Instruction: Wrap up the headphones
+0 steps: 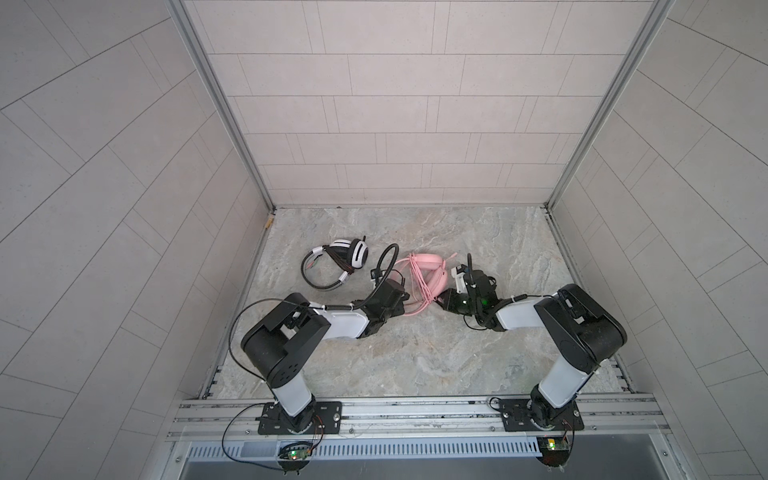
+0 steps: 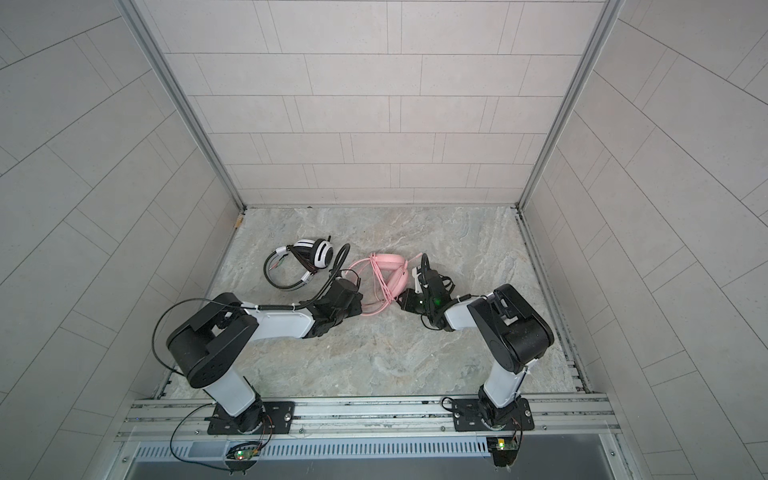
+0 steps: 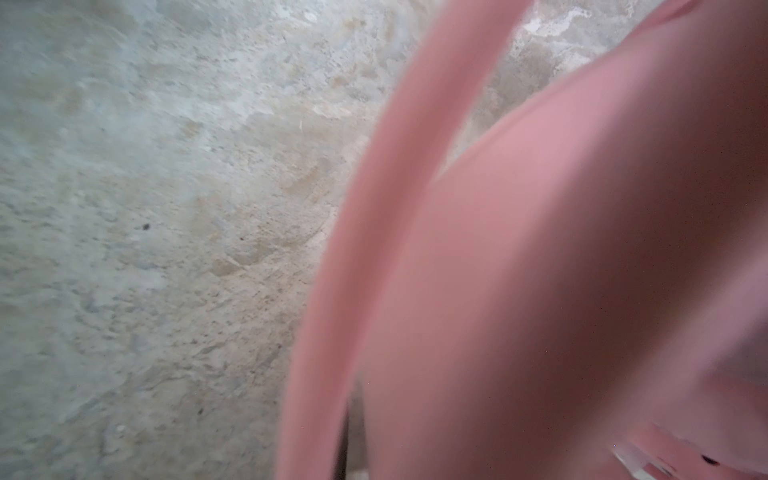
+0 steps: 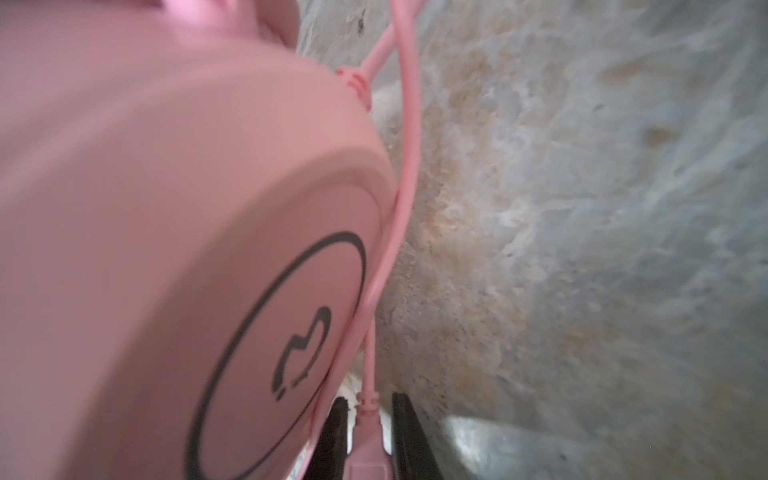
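On the left of the marbled desk (image 1: 415, 353), the white-and-black headset (image 1: 345, 257) lies on its side with its black cable (image 1: 309, 272) looped beside it, clear of both arms. No container is on the desk.

Right of it, near the middle, the pink headset (image 1: 424, 270) lies with its pink cable (image 1: 415, 282) wound in several turns over the band. The left gripper (image 1: 405, 296) presses against its left side; its jaws are hidden, so whether they grip cannot be told.

The right gripper (image 4: 365, 440) is at the headset's right side, its jaws nearly shut on the pink plug (image 4: 368, 453) at the cable's end. The ear cup (image 4: 187, 249) bears a dark ring around a small outline logo (image 4: 301, 353); no readable writing shows.
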Controlling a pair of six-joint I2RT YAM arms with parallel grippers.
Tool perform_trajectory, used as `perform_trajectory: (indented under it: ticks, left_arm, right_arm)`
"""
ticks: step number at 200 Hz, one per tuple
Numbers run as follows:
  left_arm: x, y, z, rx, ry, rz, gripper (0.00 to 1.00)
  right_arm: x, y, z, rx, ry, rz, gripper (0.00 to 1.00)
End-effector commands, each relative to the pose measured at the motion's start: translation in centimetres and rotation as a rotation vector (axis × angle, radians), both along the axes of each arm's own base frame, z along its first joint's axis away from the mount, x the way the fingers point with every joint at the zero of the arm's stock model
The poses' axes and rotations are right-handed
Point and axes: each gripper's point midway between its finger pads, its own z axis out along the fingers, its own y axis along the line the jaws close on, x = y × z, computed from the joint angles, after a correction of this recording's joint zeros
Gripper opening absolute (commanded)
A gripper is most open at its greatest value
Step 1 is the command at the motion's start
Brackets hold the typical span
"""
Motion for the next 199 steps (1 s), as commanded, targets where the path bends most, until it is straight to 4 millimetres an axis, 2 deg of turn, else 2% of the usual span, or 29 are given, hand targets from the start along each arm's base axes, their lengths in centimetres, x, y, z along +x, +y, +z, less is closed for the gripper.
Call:
perform_trajectory:
  ticks: [1,11,25,47,65,97,127,141,162,199]
  left_arm:
    - [-0.7,-4.9,3.4,-0.202,-0.065,-0.201,0.17]
    - [-0.2,-4.4,3.8,-0.228,-0.082,-0.183,0.06]
    - [0.5,-3.8,4.2,-0.246,-0.091,-0.162,0.00]
    - [0.9,-4.1,4.1,-0.250,-0.084,-0.160,0.00]
    - [0.9,-4.5,3.1,-0.255,-0.053,-0.165,0.00]
    - [0.0,-5.3,1.3,-0.250,0.026,-0.208,0.00]
    - [-1.1,-4.7,0.0,-0.222,0.057,-0.219,0.17]
    - [-1.5,-4.5,0.0,-0.202,0.062,-0.234,0.25]
    - [-1.9,-3.8,1.0,-0.158,0.050,-0.252,0.38]
    - [-2.5,-2.0,4.2,-0.044,-0.016,-0.282,0.56]
  right_arm:
    - [-5.2,5.0,2.9,-0.022,-0.029,0.391,0.09]
    - [-5.9,4.0,2.5,-0.135,-0.024,0.425,0.09]
    - [-6.6,3.4,2.6,-0.157,-0.022,0.447,0.09]
    - [-7.3,3.1,2.9,-0.158,-0.025,0.468,0.08]
    - [-7.4,3.5,3.7,-0.119,-0.039,0.470,0.08]
    - [-6.1,3.0,3.6,-0.147,-0.044,0.416,0.13]
    - [-4.5,3.4,5.6,-0.125,-0.089,0.383,0.17]
    - [-3.9,3.6,6.5,-0.131,-0.106,0.385,0.25]
    - [-3.8,3.2,6.8,-0.167,-0.115,0.385,0.32]
    - [-4.3,1.7,6.4,-0.225,-0.112,0.371,0.37]
